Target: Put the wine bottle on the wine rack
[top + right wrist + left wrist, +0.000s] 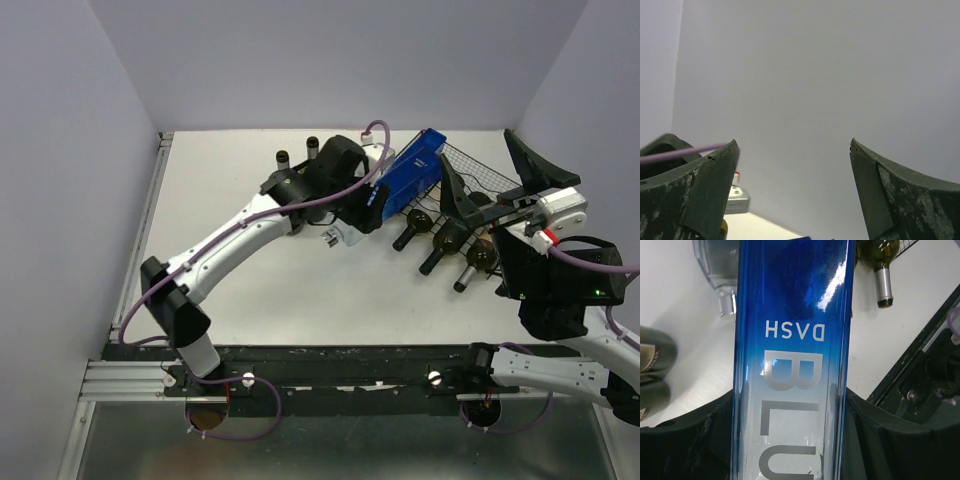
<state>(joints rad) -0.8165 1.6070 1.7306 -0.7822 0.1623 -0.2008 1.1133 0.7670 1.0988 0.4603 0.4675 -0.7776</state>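
White bench (250, 280), grey walls. Clamps blue BLU DASH bottle (790, 335) mid-body w/ left claw (790, 412), tilted at wine rack (478, 172) left end, beside three dark bottles (440, 240). Holds right claw (794, 165) apart, empty, raised. Prob. heavy, rigid, slick glass, breakable: needs firm mid-body grip.

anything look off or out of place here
Nothing spilled or broken. Only the blue bottle is unsettled: gripped in the left pincer, tilted at the left end of the wine rack, while three dark bottles lie on it.
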